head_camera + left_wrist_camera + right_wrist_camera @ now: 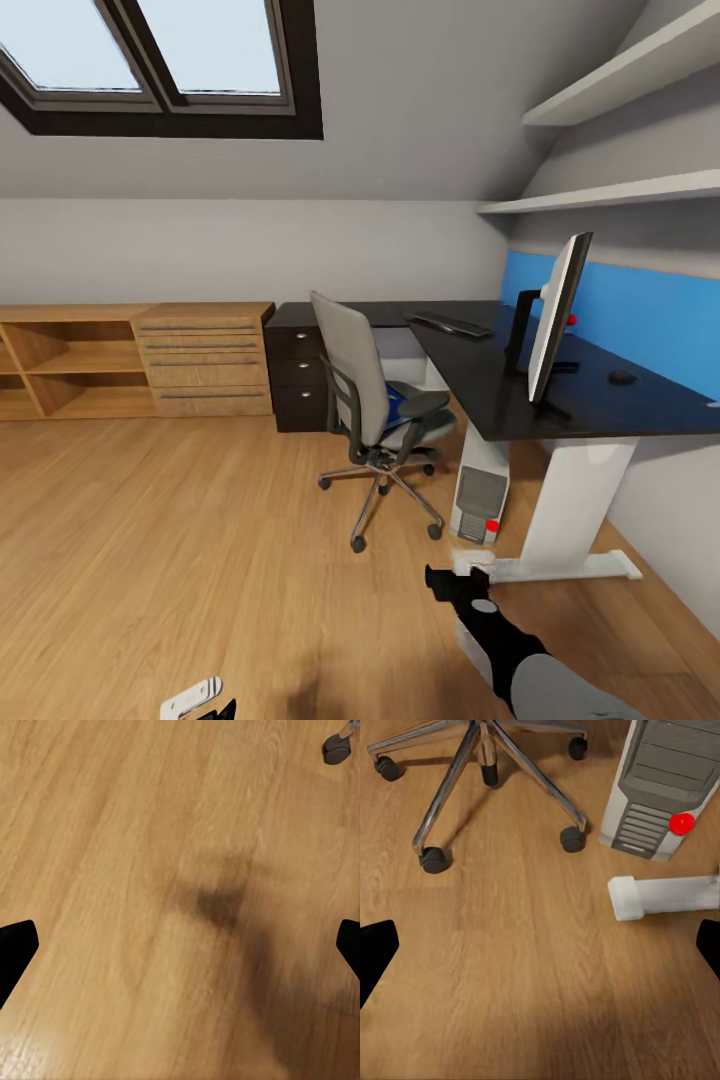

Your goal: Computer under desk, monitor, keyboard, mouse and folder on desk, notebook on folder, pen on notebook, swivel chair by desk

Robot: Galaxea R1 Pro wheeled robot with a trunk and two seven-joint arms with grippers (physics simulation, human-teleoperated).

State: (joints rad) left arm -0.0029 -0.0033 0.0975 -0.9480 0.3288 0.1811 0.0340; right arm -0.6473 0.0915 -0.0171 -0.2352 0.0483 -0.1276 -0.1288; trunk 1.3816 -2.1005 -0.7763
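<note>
Nearest the camera, low in the head view, the right gripper (458, 583) reaches forward over the wooden floor (180, 540) on a black and grey arm. Its wrist view shows the two dark fingertips (376, 949) spread wide apart with nothing between them. The left gripper (180, 945) hangs above bare floorboards, its fingers likewise wide apart and empty.

Just beyond the right gripper lies the white foot of the desk leg (570, 568). The computer (480, 490), a silver-grey tower with a red dot, stands on the floor under the desk (500, 385), beside that leg. The swivel chair (372, 420) stands just beside the desk, its back towards the camera, with the blue folder (396, 402) lying on its seat.

On the black desktop the monitor (558, 315) stands upright, seen nearly edge-on. The mouse (623, 377) lies beyond it, near the blue back panel. The keyboard (448, 323) lies farther along the desk. Light wooden cabinets (140, 360) line the far wall, under a sloped skylight (150, 60).
</note>
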